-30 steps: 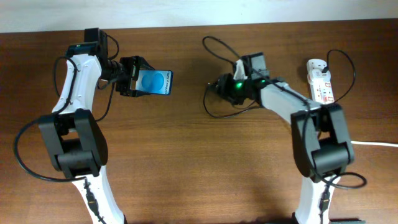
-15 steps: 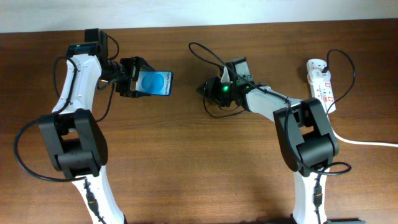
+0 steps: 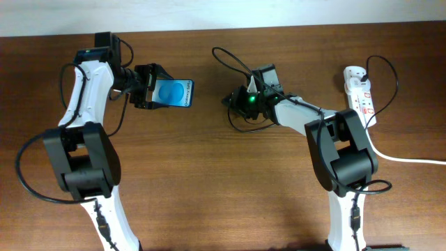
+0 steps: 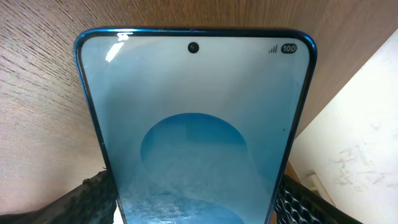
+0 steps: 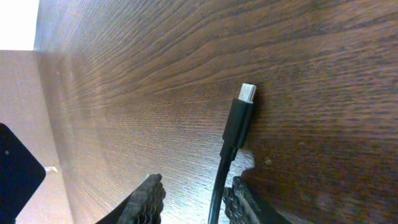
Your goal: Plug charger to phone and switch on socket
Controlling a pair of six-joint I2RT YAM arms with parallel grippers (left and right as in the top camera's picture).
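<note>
My left gripper (image 3: 148,89) is shut on the phone (image 3: 174,93), which has a bright blue screen, and holds it at the back left with its free end pointing right. In the left wrist view the phone (image 4: 196,124) fills the frame between my fingers (image 4: 93,199). My right gripper (image 3: 235,99) is low at the table's middle. In the right wrist view its jaws (image 5: 193,196) stand open around the charger cable (image 5: 239,124). The cable rests against the right finger, and its connector tip (image 5: 247,93) lies on the wood ahead. The white socket (image 3: 360,94) lies at the far right.
The thin black charger cable (image 3: 230,59) curves in front of my right gripper, and another stretch (image 3: 390,70) arcs to the socket. The socket's thick white lead (image 3: 411,159) runs off the right edge. The table's far edge meets a pale wall.
My right gripper has moved left toward the phone, and the cable loop shifted left with it. It has moved only slightly over the last half second. The left arm and phone have not moved.
</note>
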